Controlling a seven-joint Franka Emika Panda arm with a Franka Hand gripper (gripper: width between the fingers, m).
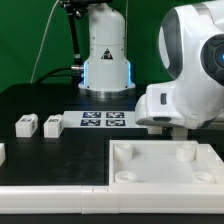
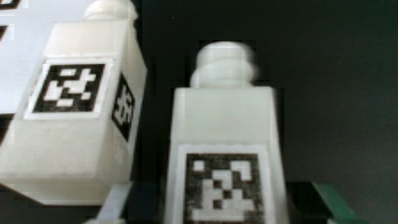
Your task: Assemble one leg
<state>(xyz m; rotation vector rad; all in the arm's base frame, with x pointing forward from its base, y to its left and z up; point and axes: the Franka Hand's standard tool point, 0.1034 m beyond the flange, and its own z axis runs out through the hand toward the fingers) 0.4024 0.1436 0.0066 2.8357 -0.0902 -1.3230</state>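
Black tabletop (image 1: 40, 100) before a green backdrop (image 1: 20, 35), scattered with white furniture parts. Seen from the wrist view: the leg (image 2: 226, 125), laid flat on that tabletop, tagged face up. Long axis ran straight out from the jaws, round peg end pointed away from them, tagged end tucked between the two dark fingers (image 2: 121, 203). Fingers sat close on either side of the post; could not tell whether pressed against it or merely straddling it. Just beside it, a second leg (image 2: 80, 100), tag up too, peg pointed much the same way, slightly splayed. In the exterior view, the leg hidden behind the arm's white hand (image 1: 185, 95), set low on the exterior view's right, just behind the large white panel (image 1: 150, 165). Marker board (image 1: 101, 120) at mid-table. Toward the exterior view's left, a third post (image 1: 25, 125) and a fourth post (image 1: 52, 125).
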